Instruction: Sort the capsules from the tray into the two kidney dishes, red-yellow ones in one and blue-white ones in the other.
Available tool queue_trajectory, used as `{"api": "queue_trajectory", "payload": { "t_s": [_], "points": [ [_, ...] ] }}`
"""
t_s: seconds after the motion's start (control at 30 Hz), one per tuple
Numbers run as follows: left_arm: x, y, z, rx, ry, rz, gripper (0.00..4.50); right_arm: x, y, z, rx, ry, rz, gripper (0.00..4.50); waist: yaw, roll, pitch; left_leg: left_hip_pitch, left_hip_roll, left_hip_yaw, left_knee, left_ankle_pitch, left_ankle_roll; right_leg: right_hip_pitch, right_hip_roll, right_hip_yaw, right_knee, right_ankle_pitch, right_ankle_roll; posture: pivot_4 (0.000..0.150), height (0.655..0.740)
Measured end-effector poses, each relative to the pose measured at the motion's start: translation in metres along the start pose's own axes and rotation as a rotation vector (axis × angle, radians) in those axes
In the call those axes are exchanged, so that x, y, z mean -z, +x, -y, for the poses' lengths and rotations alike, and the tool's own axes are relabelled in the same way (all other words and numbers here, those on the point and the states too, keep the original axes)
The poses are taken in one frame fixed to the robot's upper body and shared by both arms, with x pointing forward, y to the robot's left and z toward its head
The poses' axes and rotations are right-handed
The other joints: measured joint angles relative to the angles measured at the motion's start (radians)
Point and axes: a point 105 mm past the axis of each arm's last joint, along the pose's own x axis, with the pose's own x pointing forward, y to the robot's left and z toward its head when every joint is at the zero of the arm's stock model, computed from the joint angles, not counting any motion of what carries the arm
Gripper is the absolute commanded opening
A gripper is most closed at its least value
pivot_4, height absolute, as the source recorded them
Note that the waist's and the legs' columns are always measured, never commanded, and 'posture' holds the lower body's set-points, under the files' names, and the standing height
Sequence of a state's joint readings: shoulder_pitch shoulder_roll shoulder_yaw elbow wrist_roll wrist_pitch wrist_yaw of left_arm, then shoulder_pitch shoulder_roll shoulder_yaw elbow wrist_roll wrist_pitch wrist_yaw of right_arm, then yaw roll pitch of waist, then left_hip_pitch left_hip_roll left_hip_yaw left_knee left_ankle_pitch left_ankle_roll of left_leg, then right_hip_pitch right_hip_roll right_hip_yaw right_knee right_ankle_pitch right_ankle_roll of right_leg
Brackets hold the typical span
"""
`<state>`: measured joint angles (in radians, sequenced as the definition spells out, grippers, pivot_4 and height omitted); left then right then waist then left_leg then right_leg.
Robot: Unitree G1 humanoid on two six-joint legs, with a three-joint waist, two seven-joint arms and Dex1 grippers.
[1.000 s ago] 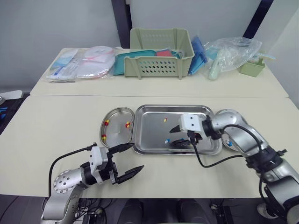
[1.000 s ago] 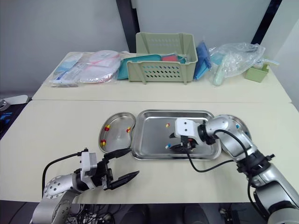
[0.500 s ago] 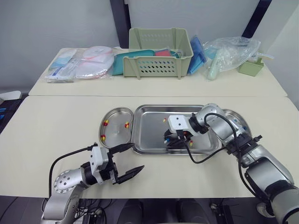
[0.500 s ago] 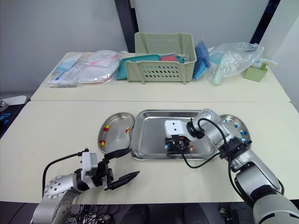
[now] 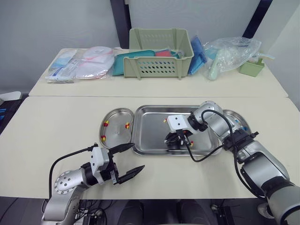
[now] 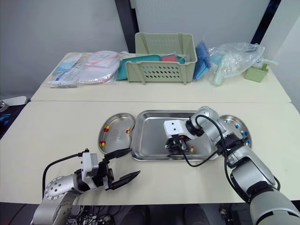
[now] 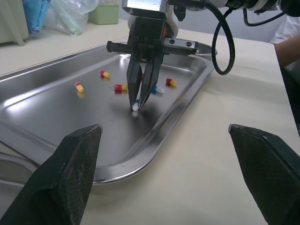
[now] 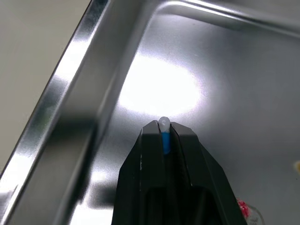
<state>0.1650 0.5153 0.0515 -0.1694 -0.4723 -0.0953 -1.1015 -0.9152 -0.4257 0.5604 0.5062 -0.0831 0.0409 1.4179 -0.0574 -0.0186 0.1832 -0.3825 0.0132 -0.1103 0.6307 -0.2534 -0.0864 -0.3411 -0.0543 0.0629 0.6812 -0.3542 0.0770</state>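
green basket point(image 5: 161, 51), packets point(image 5: 84, 63), plastic bag point(image 5: 233, 50) line the far table point(image 5: 159, 87)

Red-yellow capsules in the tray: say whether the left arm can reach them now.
Probably not cleanly: the right pincer, shut on a blue-white capsule, stands in the tray among the red-yellow capsules.

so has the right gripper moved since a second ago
Yes. The right gripper has shifted toward the robot's left over the tray, from its right part to nearer its middle, now shut on a blue-white capsule.

Clinical lab, steel tray point(image 5: 150, 133), packaged medical supplies point(image 5: 89, 63)
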Motion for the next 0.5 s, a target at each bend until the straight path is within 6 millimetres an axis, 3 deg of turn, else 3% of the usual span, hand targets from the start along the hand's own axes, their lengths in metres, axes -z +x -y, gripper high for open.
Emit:
{"api": "queue_trajectory", "payload": {
  "t_s": [0.17,0.3,0.5],
  "points": [
    [0.000,0.001,0.001,0.005,0.002,0.001,4.50,-0.008,-0.003,0.000,0.018,0.001,0.037,0.03,0.001,0.000,0.000,-0.001,0.000,0.000,0.000,0.000,0.000,-0.001,0.000,0.000,0.000,0.000,0.000,0.150,0.7400],
    [-0.002,0.003,0.004,0.028,0.010,0.010,4.50,-0.021,-0.031,-0.010,0.113,-0.012,0.111,0.03,0.011,0.000,0.000,-0.003,0.000,-0.001,0.000,0.000,0.000,-0.002,-0.001,0.000,-0.001,0.000,0.000,0.150,0.7400],
    [-0.005,0.007,0.011,0.087,0.023,0.033,4.50,-0.015,-0.076,-0.043,0.313,0.135,0.168,0.03,0.026,0.000,0.000,-0.004,0.000,0.000,0.000,0.000,0.000,-0.002,0.000,0.000,-0.001,0.000,0.000,0.150,0.7400]
  ]
}}
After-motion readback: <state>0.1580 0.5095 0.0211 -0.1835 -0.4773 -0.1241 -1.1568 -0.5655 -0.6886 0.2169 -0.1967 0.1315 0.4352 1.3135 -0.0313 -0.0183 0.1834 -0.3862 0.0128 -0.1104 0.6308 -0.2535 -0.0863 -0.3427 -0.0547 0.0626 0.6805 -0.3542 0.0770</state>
